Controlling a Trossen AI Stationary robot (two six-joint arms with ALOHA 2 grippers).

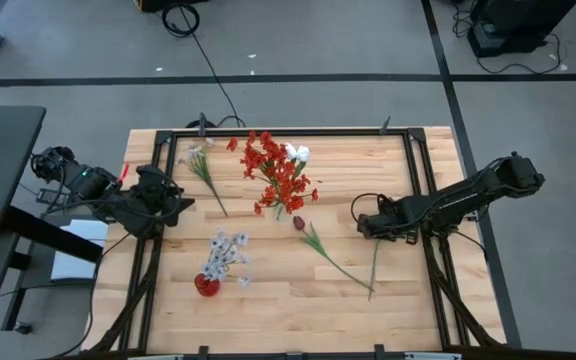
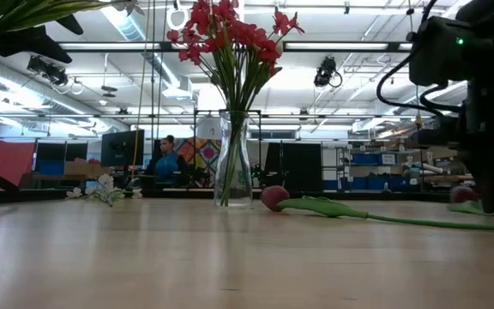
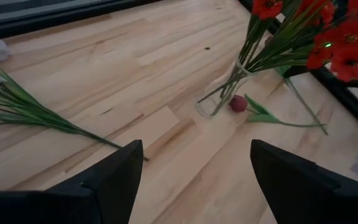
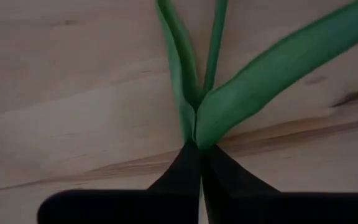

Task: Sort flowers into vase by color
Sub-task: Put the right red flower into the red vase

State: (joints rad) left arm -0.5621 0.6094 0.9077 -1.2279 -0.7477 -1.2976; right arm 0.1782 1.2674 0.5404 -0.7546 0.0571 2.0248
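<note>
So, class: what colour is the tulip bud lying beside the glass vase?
Dark red bud, clearest in the low view.

Bright red flowers (image 1: pixel 278 172), dark claw (image 4: pixel 195 163), green stem (image 4: pixel 214 43).

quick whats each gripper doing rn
left gripper: open, holding nothing.
right gripper: shut on a green flower stem lying on the table.

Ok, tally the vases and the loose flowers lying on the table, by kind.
Vases: 2 (clear vase, red vase)
Loose dark red tulips: 2
Loose white spray: 1
Total: 5
</note>
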